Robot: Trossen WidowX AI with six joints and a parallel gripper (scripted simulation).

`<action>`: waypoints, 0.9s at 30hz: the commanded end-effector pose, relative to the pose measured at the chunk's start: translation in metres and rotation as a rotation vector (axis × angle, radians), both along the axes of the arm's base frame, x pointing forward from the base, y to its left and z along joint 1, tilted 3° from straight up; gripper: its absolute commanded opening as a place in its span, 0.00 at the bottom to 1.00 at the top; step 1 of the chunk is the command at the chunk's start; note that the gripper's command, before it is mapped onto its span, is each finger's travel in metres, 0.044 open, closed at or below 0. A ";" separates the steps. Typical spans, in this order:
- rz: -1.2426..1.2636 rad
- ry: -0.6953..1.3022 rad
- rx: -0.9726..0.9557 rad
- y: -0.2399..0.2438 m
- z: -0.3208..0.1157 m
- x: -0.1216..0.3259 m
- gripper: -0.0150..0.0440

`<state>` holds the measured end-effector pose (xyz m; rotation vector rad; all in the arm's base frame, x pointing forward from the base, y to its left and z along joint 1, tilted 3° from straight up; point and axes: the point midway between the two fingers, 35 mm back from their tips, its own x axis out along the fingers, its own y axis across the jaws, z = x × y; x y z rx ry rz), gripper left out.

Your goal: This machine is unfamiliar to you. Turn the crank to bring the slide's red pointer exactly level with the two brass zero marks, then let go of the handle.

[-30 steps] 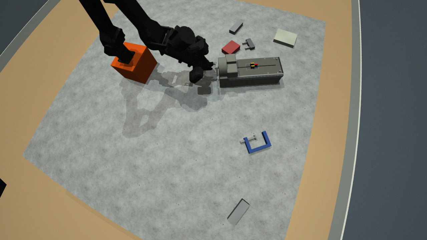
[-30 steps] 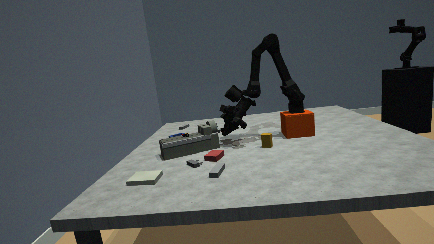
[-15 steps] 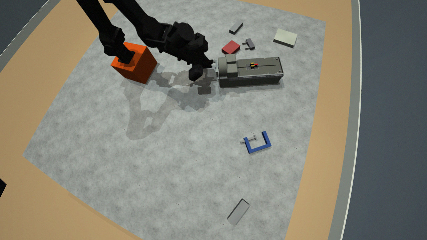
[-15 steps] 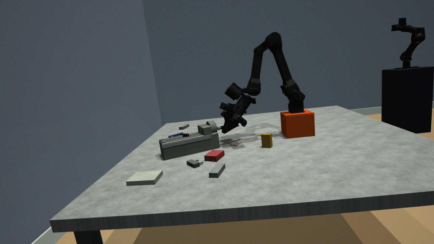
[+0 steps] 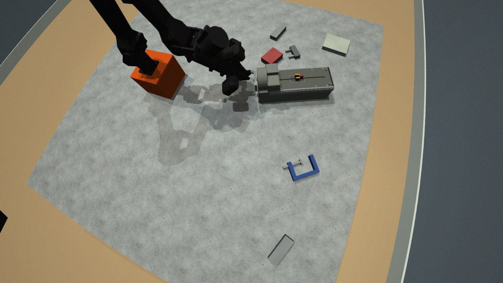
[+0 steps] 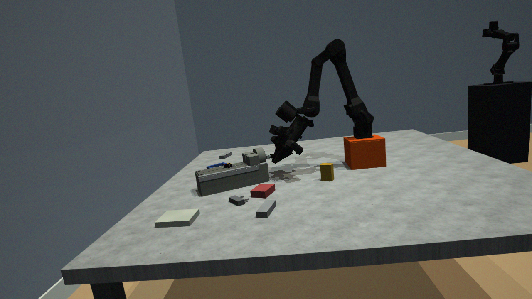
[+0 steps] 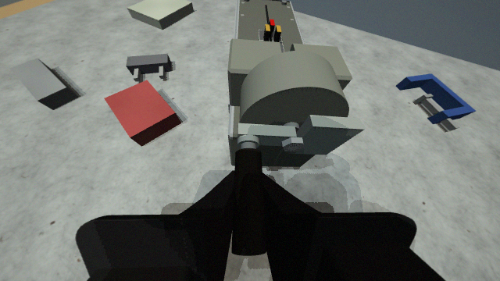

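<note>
The grey machine (image 5: 305, 94) (image 6: 232, 180) has a light grey crank arm (image 7: 267, 129) at its near end, pointing left in the wrist view. My gripper (image 5: 250, 74) (image 6: 272, 159) (image 7: 246, 176) is shut on the crank's black handle (image 7: 249, 234). The slide's red pointer (image 5: 301, 76) (image 7: 272, 23) lies sideways between the two brass marks, the left brass mark (image 7: 267, 28) and the right brass mark (image 7: 278, 29). Its red tip stands slightly beyond them, toward the machine's far end. The fingers hide part of the handle.
A red block (image 5: 271, 55) (image 6: 262, 190) (image 7: 141, 109) and a grey plug (image 5: 294, 52) (image 7: 148, 62) lie beside the machine. A blue clamp (image 5: 305, 175) (image 7: 455, 95) lies on the other side. A yellow block (image 6: 326, 172) stands near the orange base (image 6: 366, 154).
</note>
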<state>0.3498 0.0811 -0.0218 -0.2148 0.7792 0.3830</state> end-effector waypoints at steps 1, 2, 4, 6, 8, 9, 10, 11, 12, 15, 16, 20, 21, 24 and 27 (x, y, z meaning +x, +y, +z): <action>0.000 -0.001 0.002 0.000 0.001 0.000 0.25; 0.000 -0.001 0.002 0.000 0.001 0.000 0.25; 0.000 -0.001 0.002 0.000 0.001 0.000 0.25; 0.000 -0.001 0.002 0.000 0.001 0.000 0.25; 0.000 0.000 0.000 0.000 0.000 0.000 0.25; 0.000 0.000 0.000 0.000 0.000 0.000 0.25; 0.000 0.000 0.000 0.000 0.000 0.000 0.25; 0.000 0.000 0.000 0.000 0.000 0.000 0.25; 0.000 0.000 0.000 0.000 0.000 0.000 0.25; 0.000 0.000 0.000 0.000 0.000 0.000 0.25; 0.000 0.000 0.000 0.000 0.000 0.000 0.25; 0.000 0.000 0.000 0.000 0.000 0.000 0.43; 0.000 0.000 0.000 0.000 0.000 0.000 0.48; 0.000 0.000 0.000 0.000 0.000 0.000 0.61; 0.000 0.000 0.000 0.000 0.000 0.000 0.74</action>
